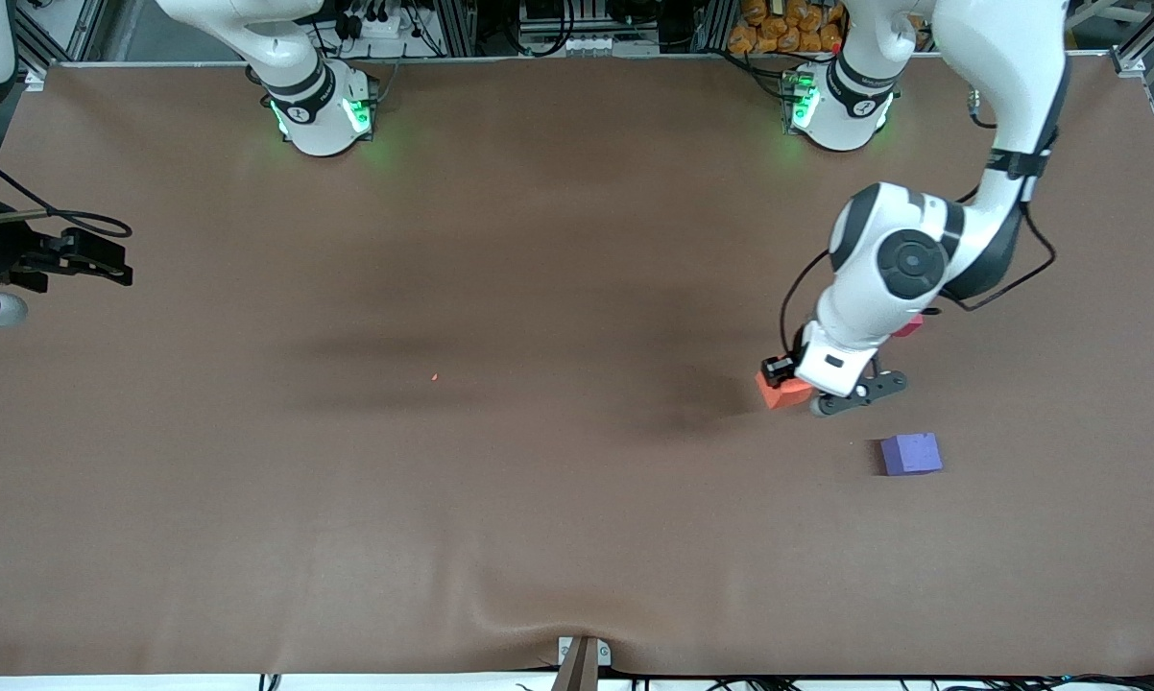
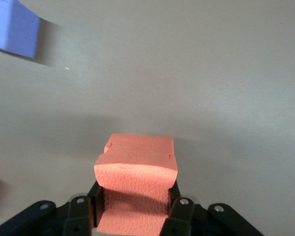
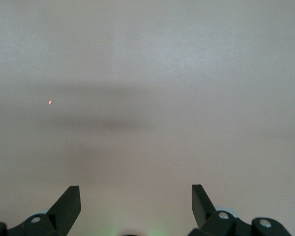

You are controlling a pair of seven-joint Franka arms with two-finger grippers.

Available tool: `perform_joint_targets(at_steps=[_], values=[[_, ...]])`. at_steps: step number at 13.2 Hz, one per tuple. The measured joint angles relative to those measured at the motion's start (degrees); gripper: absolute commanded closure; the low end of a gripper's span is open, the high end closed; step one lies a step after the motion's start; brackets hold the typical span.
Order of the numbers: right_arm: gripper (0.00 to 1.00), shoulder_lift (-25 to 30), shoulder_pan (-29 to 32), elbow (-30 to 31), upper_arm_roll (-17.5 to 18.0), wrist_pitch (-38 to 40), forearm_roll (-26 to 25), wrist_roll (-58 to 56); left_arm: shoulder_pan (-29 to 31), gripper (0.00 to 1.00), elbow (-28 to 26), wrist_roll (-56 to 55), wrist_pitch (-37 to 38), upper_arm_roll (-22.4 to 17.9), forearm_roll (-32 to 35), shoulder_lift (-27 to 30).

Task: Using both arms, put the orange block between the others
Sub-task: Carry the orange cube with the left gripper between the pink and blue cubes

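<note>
My left gripper (image 1: 796, 389) is shut on the orange block (image 1: 781, 393), well above the bare table toward the left arm's end. In the left wrist view the orange block (image 2: 137, 162) fills the left gripper (image 2: 135, 204), its foam squeezed between the fingers. The purple cube (image 1: 911, 453) lies on the table nearer the front camera, and shows as a corner (image 2: 12, 29) in the left wrist view. The pinkish-red cube (image 1: 910, 326) lies farther back, mostly hidden by the left arm. My right gripper (image 1: 107, 261) waits open at the right arm's end of the table, nothing between its fingers (image 3: 69, 204).
A tiny orange crumb (image 1: 435, 376) lies on the brown table cover (image 1: 539, 288) near the middle; it also shows in the right wrist view as a speck (image 3: 50, 102). A bracket (image 1: 583, 657) sits at the table's front edge.
</note>
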State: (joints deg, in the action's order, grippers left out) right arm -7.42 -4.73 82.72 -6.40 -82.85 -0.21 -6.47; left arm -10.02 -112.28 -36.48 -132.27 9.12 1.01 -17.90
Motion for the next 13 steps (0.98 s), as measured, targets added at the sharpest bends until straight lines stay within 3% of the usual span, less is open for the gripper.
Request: perform_joint_targets(at_steps=[10, 13], values=[[0.00, 0.01, -0.01, -0.08, -0.02, -0.01, 0.00, 0.01, 12.08, 1.00, -0.87, 19.12, 5.37, -0.07, 0.00, 2.06], [0.00, 0.06, 0.01, -1.32, -0.20, 2.44, 2.92, 2.21, 14.76, 1.00, -1.90, 24.19, 5.81, -0.07, 0.00, 1.84]])
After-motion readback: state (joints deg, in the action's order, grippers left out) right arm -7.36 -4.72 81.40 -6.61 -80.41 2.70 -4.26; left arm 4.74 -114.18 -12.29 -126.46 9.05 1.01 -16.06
